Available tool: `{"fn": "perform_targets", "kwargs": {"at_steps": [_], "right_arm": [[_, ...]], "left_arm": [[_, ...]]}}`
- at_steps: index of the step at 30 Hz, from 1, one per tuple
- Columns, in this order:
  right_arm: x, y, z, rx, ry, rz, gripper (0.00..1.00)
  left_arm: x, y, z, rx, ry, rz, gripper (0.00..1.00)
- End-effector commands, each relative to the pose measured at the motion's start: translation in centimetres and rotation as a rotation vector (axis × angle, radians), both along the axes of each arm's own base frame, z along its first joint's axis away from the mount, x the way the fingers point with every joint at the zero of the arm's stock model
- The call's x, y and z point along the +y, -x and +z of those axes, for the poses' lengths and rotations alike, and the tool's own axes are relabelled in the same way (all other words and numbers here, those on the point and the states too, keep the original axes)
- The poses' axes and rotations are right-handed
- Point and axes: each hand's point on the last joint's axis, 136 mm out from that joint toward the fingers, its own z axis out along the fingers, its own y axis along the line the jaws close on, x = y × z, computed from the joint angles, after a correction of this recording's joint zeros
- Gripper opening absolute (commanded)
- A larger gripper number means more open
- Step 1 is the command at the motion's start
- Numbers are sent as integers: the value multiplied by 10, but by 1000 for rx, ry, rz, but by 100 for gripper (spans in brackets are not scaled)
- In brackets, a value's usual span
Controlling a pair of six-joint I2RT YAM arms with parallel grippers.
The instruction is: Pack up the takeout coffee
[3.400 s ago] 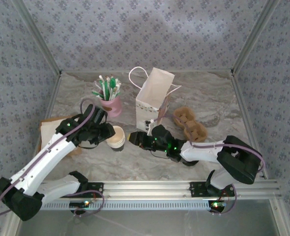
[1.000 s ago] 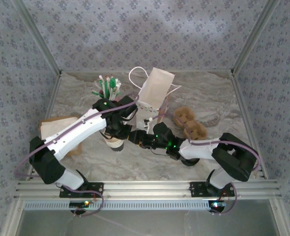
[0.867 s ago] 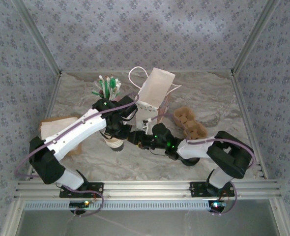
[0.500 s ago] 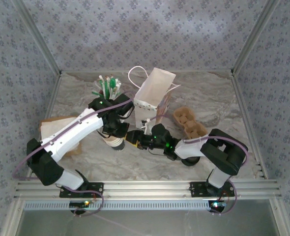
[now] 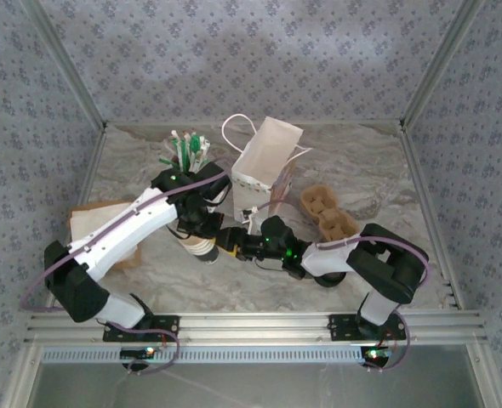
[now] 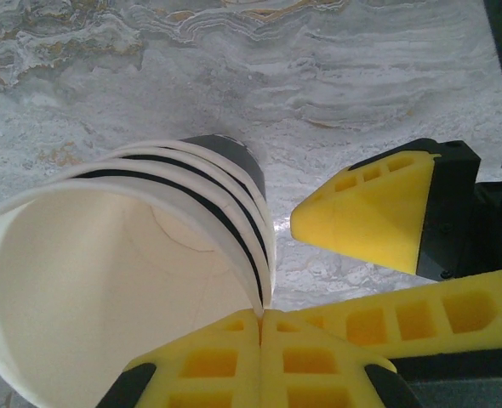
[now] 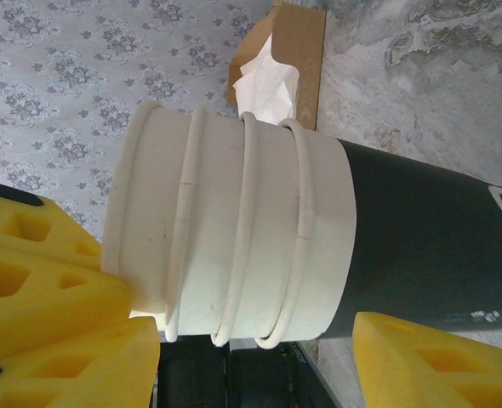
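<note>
The small white thing at the foot of the bag (image 5: 268, 157) is part of the right arm's wrist.
Just left of it, the left gripper (image 6: 259, 316) is clenched on the rim of the top cup (image 6: 106, 280) of a stack (image 5: 202, 246). The right gripper (image 5: 227, 240) is spread, its fingers (image 6: 370, 212) near the dark bottom cup (image 7: 421, 246) and gripping nothing.

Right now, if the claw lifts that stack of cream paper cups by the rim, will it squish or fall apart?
It may squish a little: the left claw pinches only the thin rim of the stack of cream paper cups. It is probably light, since the top cup is empty. The nested cups might slide apart, as only one is gripped.
</note>
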Motion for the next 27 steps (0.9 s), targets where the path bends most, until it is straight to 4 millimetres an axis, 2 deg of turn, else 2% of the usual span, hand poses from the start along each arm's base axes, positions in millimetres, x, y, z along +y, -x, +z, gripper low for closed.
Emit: {"fn": "perform_targets", "kwargs": {"at_steps": [1,7,21,27], "right_arm": [[8,-1,16,-37,-42,-1,65],[4,-3,13,-45,-31,-28,65],[2,-5,29,-84,-85,-63,70],[6,-5,28,-82,-90,-68,70]], "left_arm": [[6,9,10,2,25,-7,0],[5,12,14,2,45,-8,0],[6,13,16,1,53,-7,0],[5,14,19,-1,75,-6,0]]}}
